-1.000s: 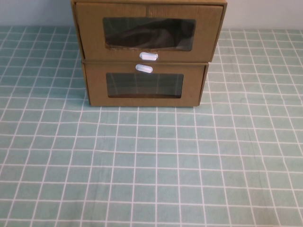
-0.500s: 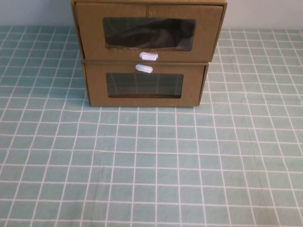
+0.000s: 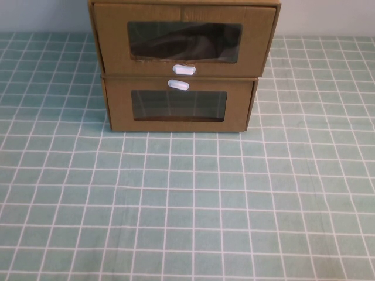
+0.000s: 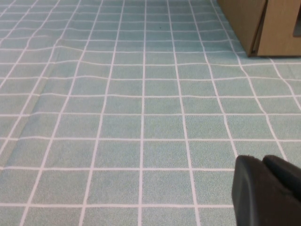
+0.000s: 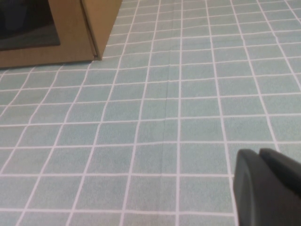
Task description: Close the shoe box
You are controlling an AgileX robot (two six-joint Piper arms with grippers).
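Observation:
The shoe box (image 3: 184,38) is the upper of two stacked brown cardboard drawer boxes at the far middle of the table. Its clear window shows a dark shape inside, and its small white tab (image 3: 184,69) sits below the window. Its drawer front looks slightly forward of its shell. Neither gripper shows in the high view. My left gripper (image 4: 262,161) hovers low over the cloth, shut and empty, well short of the boxes' left corner. My right gripper (image 5: 258,152) is shut and empty, well short of their right corner.
The lower cardboard box (image 3: 179,105) has its white tab (image 3: 178,85) above its window and stands on the green checked tablecloth (image 3: 187,205). Its corner shows in the left wrist view (image 4: 247,23) and in the right wrist view (image 5: 80,28).

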